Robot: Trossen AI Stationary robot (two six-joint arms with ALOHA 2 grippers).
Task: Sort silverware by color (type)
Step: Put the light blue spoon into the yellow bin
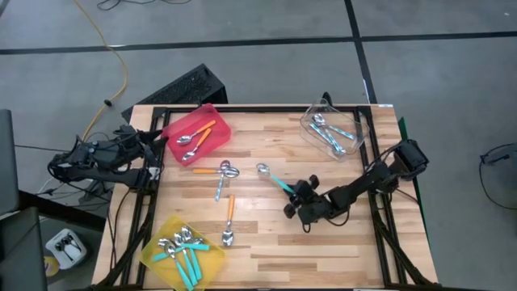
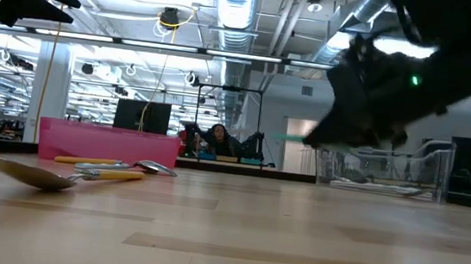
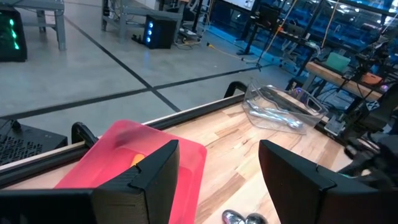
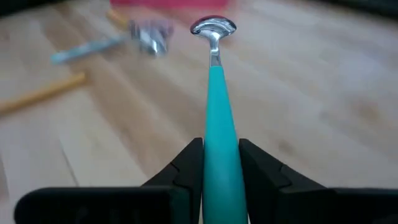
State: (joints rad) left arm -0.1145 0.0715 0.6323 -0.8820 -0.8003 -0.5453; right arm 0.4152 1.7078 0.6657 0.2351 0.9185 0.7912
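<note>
My right gripper (image 1: 294, 192) is shut on a teal-handled spoon (image 4: 214, 93) over the middle of the table; the spoon's shiny bowl (image 1: 262, 169) points toward the table's far left. On the boards lie loose pieces of silverware: an orange-handled spoon (image 1: 212, 170), a light-blue one (image 1: 220, 187) and another orange one (image 1: 229, 218). My left gripper (image 3: 217, 155) waits open above the table's left edge, beside the red bin (image 1: 196, 133). My right gripper pinches the spoon's teal handle (image 4: 221, 168) between its two fingers, back from the bowl. The fingers come slanting down from the table's right side and lie along the handle. The spoon sticks straight out past the fingertips, lifted clear of the table, bowl end (image 4: 213, 27) foremost.
The red bin at the far left holds orange-handled spoons. A yellow bin (image 1: 182, 250) at the near left holds teal ones, and a clear bin (image 1: 335, 129) at the far right holds light-blue ones. Bare boards lie near the front right.
</note>
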